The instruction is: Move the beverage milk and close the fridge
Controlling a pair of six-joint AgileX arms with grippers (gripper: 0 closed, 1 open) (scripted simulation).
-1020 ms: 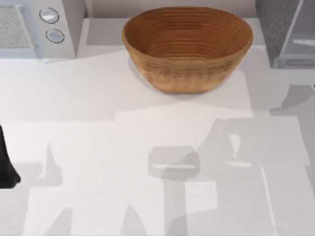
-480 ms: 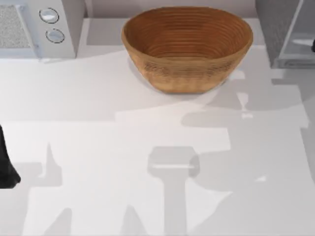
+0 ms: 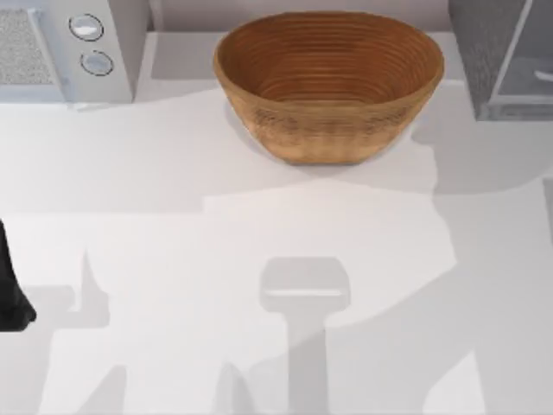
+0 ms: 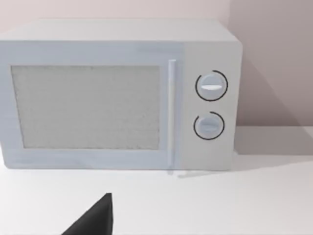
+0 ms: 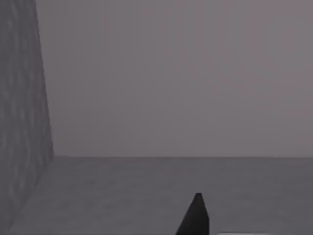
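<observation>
White tabletop (image 3: 173,173) stretched pale under a bare wall, with a woven bowl (image 3: 328,82) at the back as the landmark. Right of the bowl stood the fridge (image 3: 501,56), its speckled side facing the bowl and its lighter door panel beyond. Left of the bowl sat a microwave (image 4: 122,93) with two round knobs. The milk carton was not to be seen, so which way it lay from either pincer could not be judged. The left arm (image 3: 10,294) waited well left of the bowl, near the tabletop's edge. The right wrist view faced grey wall beside the fridge's speckled side (image 5: 22,107), so the right arm was likely the nearer one. Whether either pincer was open or closed, I cannot tell.
</observation>
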